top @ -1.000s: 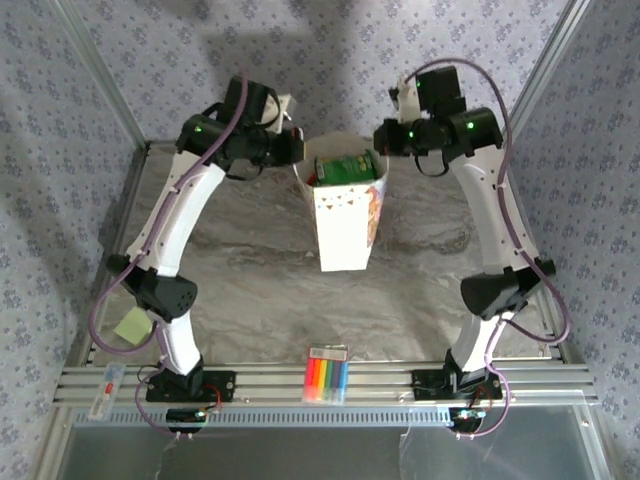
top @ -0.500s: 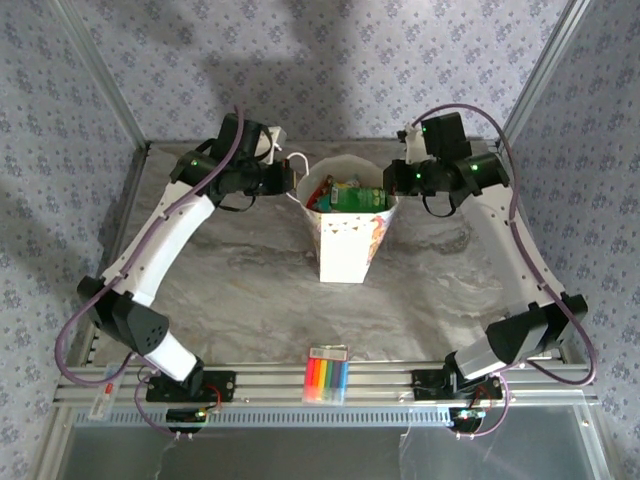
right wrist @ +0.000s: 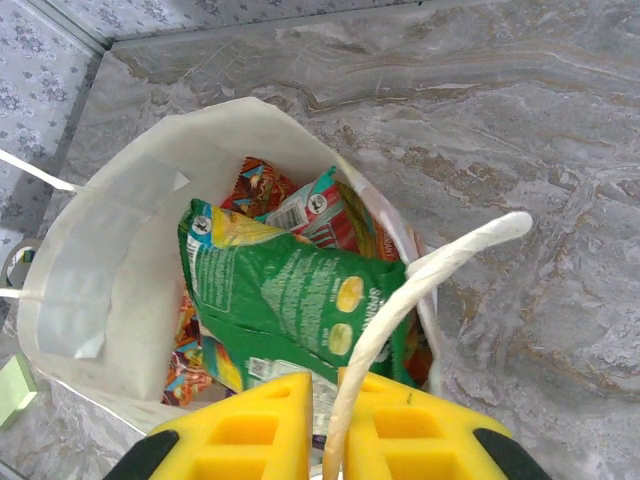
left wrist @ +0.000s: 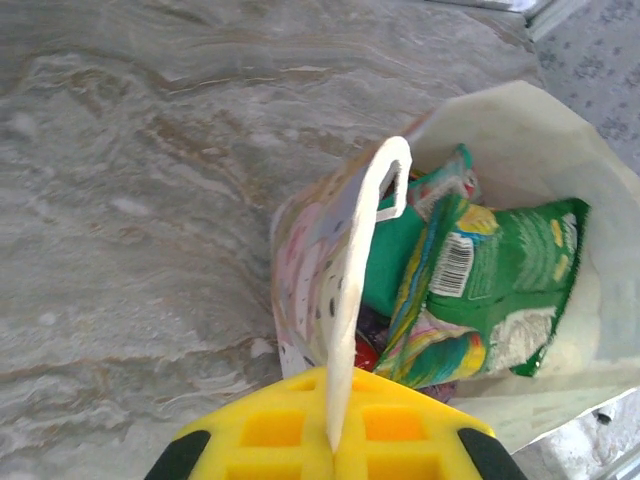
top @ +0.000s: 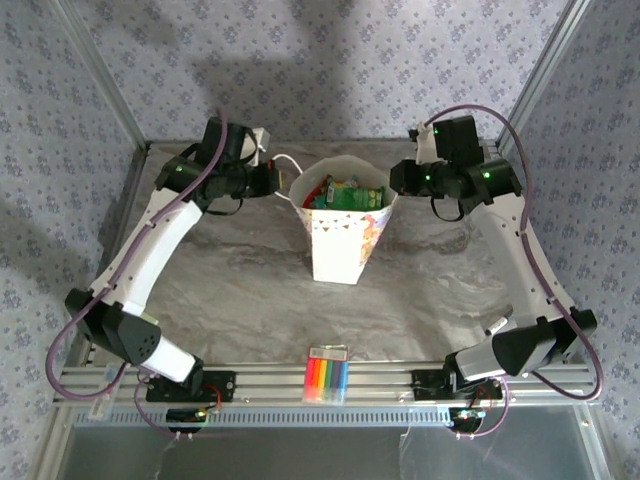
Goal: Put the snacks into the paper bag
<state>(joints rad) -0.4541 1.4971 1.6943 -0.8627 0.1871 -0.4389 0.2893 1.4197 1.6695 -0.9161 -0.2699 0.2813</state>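
Note:
The white paper bag (top: 338, 238) stands upright on the marble table with its mouth open. The snacks lie inside it: a green packet (top: 352, 196) (right wrist: 290, 300) on top, a red one (right wrist: 322, 215) and an orange one (right wrist: 255, 185) under it. My left gripper (top: 272, 180) (left wrist: 335, 405) is shut on the bag's left cord handle (left wrist: 362, 240), which runs slack from between its yellow pads. At the bag's right rim my right gripper (top: 398, 180) (right wrist: 340, 400) has its pads slightly apart. The right cord handle (right wrist: 440, 265) lies loose in the gap.
A rainbow-striped pack of markers (top: 328, 375) lies at the near edge by the aluminium rail (top: 400, 385). Patterned walls and frame posts close in the left, right and back. A green sticky note (right wrist: 14, 392) lies on the table at the front left.
Both arms came down and spread outward, and the bag dropped from a lifted position onto the table. The right pads have parted a little round the handle.

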